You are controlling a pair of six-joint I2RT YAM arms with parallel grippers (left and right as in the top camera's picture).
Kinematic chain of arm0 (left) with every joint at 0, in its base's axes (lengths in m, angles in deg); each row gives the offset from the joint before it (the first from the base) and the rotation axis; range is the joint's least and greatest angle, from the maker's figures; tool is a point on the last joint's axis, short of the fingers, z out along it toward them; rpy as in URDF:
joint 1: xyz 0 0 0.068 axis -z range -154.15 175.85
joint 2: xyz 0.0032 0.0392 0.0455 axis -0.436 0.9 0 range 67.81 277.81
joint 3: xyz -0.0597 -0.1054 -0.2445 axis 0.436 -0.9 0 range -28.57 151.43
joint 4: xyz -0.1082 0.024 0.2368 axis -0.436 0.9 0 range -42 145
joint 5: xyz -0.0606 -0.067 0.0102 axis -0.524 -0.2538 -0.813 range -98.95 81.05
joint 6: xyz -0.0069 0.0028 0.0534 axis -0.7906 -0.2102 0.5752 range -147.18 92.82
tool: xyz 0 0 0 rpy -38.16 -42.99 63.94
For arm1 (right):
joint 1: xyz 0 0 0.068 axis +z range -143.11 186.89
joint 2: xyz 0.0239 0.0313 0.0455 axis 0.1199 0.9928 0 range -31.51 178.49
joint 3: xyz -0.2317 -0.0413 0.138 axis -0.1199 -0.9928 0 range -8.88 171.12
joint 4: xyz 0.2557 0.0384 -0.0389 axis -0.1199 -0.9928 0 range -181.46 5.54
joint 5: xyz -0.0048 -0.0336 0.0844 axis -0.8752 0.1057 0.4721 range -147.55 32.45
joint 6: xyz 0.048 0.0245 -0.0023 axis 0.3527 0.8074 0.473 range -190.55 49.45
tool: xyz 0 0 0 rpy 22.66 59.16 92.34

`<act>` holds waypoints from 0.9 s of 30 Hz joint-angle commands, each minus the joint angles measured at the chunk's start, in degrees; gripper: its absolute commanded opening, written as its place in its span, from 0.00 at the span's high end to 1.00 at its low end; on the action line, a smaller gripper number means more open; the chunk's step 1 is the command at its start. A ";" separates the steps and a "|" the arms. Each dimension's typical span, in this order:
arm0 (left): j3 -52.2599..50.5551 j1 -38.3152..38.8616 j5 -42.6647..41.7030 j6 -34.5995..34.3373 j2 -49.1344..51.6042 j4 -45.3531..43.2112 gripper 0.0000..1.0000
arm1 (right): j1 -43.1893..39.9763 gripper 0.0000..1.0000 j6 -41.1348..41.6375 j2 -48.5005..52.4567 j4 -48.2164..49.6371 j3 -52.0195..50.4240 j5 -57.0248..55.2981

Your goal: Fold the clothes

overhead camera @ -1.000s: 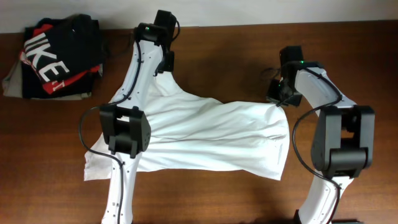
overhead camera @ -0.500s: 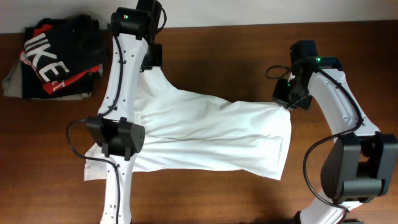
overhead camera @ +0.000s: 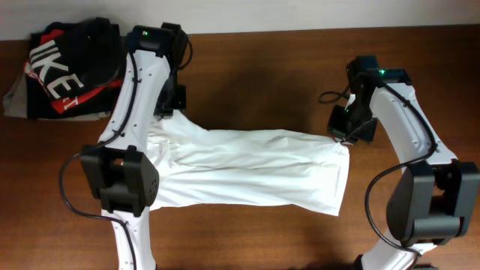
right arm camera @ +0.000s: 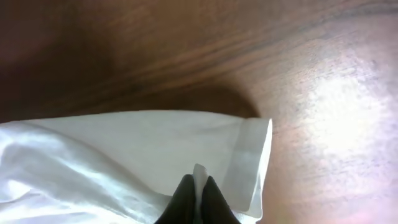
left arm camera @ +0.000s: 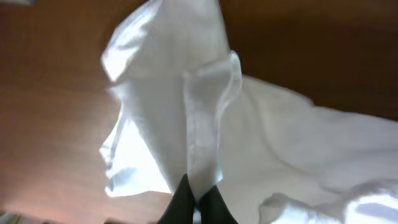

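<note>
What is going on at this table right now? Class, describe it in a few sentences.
Two robot arms are handling a white T-shirt on a wooden table. The left tool is shut on an edge of fabric at the shirt's left end. The right tool is shut on the hem corner at its right end. The shirt lies spread and wrinkled between them. A black shirt sits folded at the far left.

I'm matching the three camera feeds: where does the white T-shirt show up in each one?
Overhead: white T-shirt stretched across the picture's centre.
Left wrist: fills the middle and right, down to the bottom edge.
Right wrist: lower left, hemmed corner near centre.
Shared landmark: the brown wooden table.
</note>
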 commanded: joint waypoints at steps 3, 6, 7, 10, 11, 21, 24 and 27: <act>-11.96 -2.49 5.57 -3.87 -3.82 0.20 0.99 | 0.55 0.96 -2.34 -6.25 -5.46 0.50 -2.45; -18.49 -6.08 5.53 -4.74 -4.50 -0.39 0.99 | 0.59 0.96 -2.51 -6.51 -6.78 -1.36 -2.62; -20.52 -7.06 5.51 -4.81 -4.50 -1.01 0.99 | 0.63 0.96 -2.49 -6.51 -5.95 -3.08 -2.56; -26.03 -7.32 4.83 -5.14 -4.50 -6.12 0.99 | 2.56 0.96 -1.79 -6.51 1.05 -9.29 2.21; -27.91 -7.32 4.35 -5.14 -4.50 -7.58 0.99 | 3.61 0.96 -0.55 -6.51 2.71 -10.75 2.14; -33.68 -7.54 4.26 -5.81 -4.55 -7.82 0.99 | 7.93 0.96 0.98 -6.51 9.20 -17.14 0.90; -33.68 -7.65 4.22 -6.67 -4.72 -7.45 0.99 | 7.82 0.96 0.96 -6.51 9.68 -17.14 -0.04; -33.70 -7.56 4.02 -6.88 -4.76 -7.30 0.99 | 7.82 0.96 0.92 -6.51 11.04 -17.14 -0.09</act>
